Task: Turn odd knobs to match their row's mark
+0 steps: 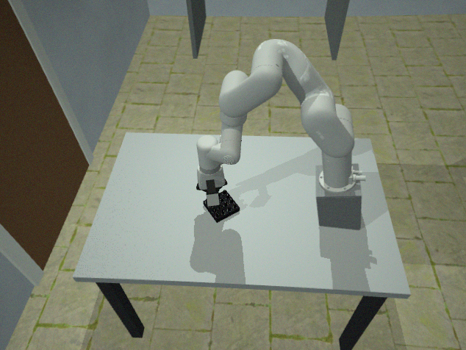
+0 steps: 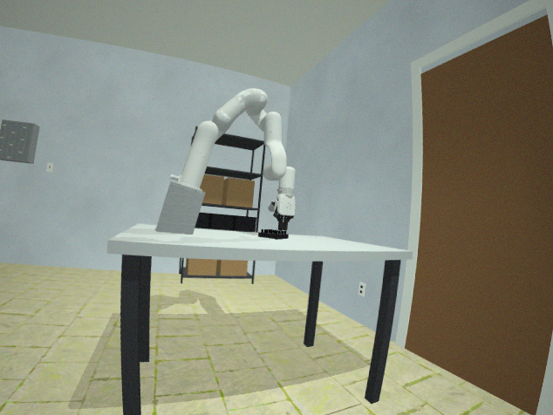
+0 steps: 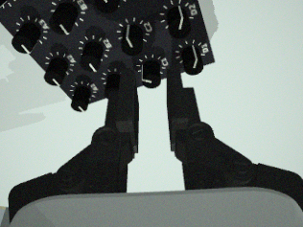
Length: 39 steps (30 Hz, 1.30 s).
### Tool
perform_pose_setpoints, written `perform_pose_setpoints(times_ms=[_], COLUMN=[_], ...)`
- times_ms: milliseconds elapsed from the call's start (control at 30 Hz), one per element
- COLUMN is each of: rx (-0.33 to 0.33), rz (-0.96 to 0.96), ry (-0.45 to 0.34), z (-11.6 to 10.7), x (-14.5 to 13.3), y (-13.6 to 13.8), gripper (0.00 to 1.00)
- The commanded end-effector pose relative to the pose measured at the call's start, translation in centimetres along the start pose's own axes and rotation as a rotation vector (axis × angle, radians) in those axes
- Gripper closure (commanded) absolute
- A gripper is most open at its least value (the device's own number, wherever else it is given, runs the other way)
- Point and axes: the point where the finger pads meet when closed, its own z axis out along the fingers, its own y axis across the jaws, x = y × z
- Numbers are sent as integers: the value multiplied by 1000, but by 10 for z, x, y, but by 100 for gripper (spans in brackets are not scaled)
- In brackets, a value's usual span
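The black knob box (image 1: 226, 208) (image 2: 269, 233) (image 3: 146, 1) stands flat on the white table (image 1: 150, 226), turned at an angle. Its knobs carry white lines. My gripper (image 1: 212, 202) (image 2: 282, 231) (image 3: 151, 85) points straight down at the box's corner nearest the left side of the table. In the wrist view the two dark fingers stand narrowly apart on either side of one knob (image 3: 151, 67) in the row along the box's near edge. I see no firm contact, so the fingers count as open. The left finger hides part of the neighbouring knob.
The arm's grey base block (image 1: 337, 206) (image 2: 177, 209) stands on the table to the right of the box. A dark shelf with brown boxes (image 2: 228, 189) stands behind the table. A brown door (image 2: 482, 214) is in the wall beside it.
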Motion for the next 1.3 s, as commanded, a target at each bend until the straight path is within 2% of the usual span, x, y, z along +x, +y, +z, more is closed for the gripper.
perform_pose_setpoints(times_ms=[0,1267], rx=[-3,-3], rz=[0,0], ry=[-1,-1], z=[-1,11], x=[0,0], y=[1,1], gripper=[81,81])
